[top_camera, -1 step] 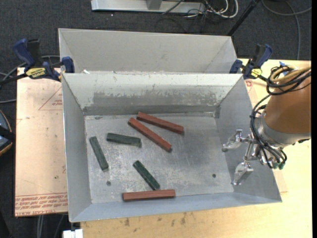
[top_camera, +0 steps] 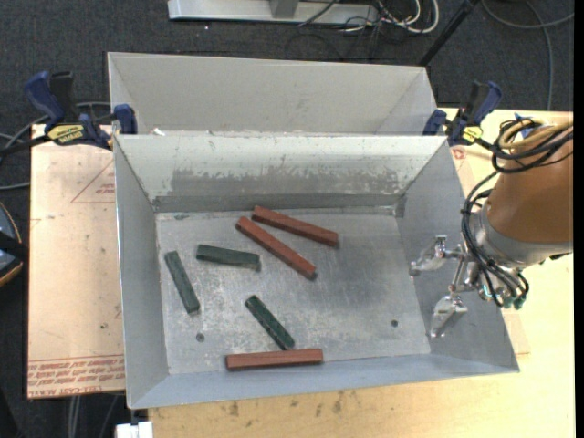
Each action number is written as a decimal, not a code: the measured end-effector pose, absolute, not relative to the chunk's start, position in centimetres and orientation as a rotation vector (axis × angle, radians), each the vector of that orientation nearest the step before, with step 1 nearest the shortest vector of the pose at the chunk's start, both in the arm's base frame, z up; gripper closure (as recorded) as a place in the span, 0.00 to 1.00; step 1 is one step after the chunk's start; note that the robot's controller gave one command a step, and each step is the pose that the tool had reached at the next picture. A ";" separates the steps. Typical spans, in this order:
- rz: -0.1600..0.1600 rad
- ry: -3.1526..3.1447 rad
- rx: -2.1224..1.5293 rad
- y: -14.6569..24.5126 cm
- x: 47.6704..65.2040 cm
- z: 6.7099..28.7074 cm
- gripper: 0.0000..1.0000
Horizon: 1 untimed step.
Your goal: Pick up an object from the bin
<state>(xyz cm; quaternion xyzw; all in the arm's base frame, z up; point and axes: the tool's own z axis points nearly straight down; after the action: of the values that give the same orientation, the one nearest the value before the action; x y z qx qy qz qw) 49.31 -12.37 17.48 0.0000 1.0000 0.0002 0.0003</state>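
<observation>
Open hand on the view's right side of the bin, its two fingers spread well apart with nothing between them. It has hold of no thing. Beneath it is bare grey floor, close to where the right wall slopes up.

The nearest thing is the slanted brown bar, lying flat in the middle of the floor and running from upper left down to lower right. The hand sits well apart from it, off to its right and a little nearer the front wall.

Just behind the slanted brown bar, toward the back wall, lies the second brown bar, also flat, at a gentler slant. Their left ends come close, but I cannot tell whether they touch.

Left of the slanted brown bar, near its upper end, is the short green bar, lying almost level. Further left again is the steep green bar, near the left wall and apart from the others.

In front of the slanted brown bar lies the diagonal green bar, clear of it. Beyond that, against the front wall, is the front brown bar, lying nearly level.

Right of everything, outside the bin, the arm's orange cover carries looped cables at the wrist.
</observation>
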 end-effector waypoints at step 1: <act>-0.003 3.137 -0.070 -10.0 53.7 16.2 0.00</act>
<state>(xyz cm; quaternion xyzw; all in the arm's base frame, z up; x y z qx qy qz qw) 53.73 -10.02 16.23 -0.0223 0.9997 -0.0009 0.0018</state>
